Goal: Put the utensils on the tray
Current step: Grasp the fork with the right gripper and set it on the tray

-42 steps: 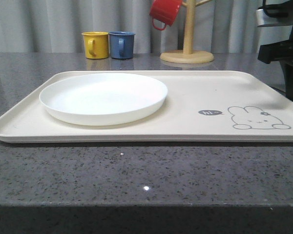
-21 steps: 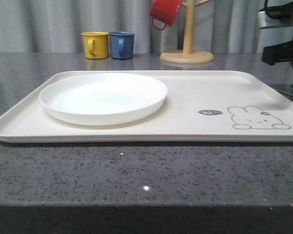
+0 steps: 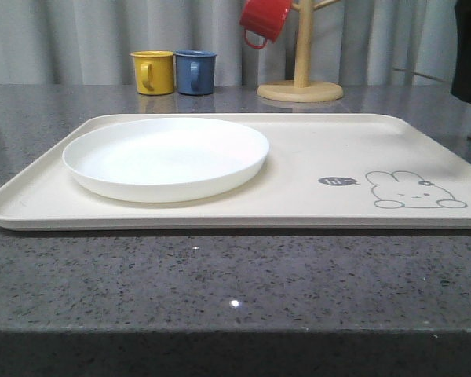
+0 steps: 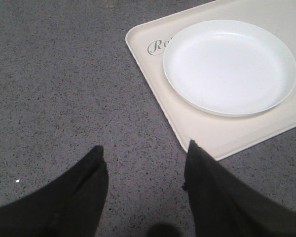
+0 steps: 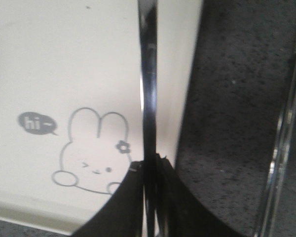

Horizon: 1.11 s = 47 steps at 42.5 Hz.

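Front view: the cream tray [image 3: 298, 157] lies flat on the speckled grey counter [image 3: 220, 275], its long edge facing the camera, with a round white plate [image 3: 166, 157] on its left half and the rabbit drawing [image 3: 414, 191] on its bare right half — the open space where cutlery could plausibly be set. A yellow mug [image 3: 154, 71], a blue mug [image 3: 195, 71] and a wooden mug tree [image 3: 301, 75] carrying a red mug [image 3: 264, 20] stand behind the tray, well apart from it. A dark part of the right arm [image 3: 469, 55] hangs at the right edge above the tray's far corner; its fingers cannot be made out here. Left wrist view: the left gripper [image 4: 143, 168] hovers over bare counter beside the tray's corner, fingers spread and empty, apparently waiting clear of the work area; this view adds the script lettering [image 4: 158, 46] at the tray's corner, partly hidden by the plate. Right wrist view: the right gripper [image 5: 150, 170] is pressed together on a thin shiny utensil [image 5: 149, 79], held lengthwise over the tray's right rim just beside the rabbit — a pose that suits lowering it onto the open half. Which piece it is cannot be told. A second silver piece [image 5: 281, 143] lies on the counter off the tray, its end also visible at the front view's right edge.
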Motion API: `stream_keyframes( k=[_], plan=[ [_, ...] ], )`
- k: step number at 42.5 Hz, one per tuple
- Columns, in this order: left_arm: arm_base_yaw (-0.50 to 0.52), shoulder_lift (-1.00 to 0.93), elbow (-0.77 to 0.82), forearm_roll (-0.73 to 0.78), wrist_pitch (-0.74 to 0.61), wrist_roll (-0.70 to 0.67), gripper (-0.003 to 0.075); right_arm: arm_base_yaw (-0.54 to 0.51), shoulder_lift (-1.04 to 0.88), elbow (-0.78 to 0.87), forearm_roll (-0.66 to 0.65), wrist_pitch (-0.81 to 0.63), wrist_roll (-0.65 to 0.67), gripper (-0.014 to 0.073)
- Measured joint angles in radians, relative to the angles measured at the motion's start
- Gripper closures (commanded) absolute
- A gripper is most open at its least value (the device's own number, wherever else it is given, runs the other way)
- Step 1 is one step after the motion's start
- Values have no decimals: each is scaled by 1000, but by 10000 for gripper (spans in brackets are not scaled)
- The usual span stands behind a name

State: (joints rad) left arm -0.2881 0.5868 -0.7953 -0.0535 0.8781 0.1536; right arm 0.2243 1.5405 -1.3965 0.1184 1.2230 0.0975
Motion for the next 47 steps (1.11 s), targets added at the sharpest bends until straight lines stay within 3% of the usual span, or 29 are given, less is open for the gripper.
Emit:
stream_keyframes(
  k=[10,19,38,47],
  plan=[
    [0,0,0,0,0,0,367,142,89,-17,11,-22,165,572],
    [0,0,0,0,0,0,367,208,174,-17,22,-104,307,566],
    [0,0,0,0,0,0,367,220,224,-21,92,-159,365,559],
    [0,0,0,0,0,0,367,220,225,-21,105,-163,369,345]
  ],
)
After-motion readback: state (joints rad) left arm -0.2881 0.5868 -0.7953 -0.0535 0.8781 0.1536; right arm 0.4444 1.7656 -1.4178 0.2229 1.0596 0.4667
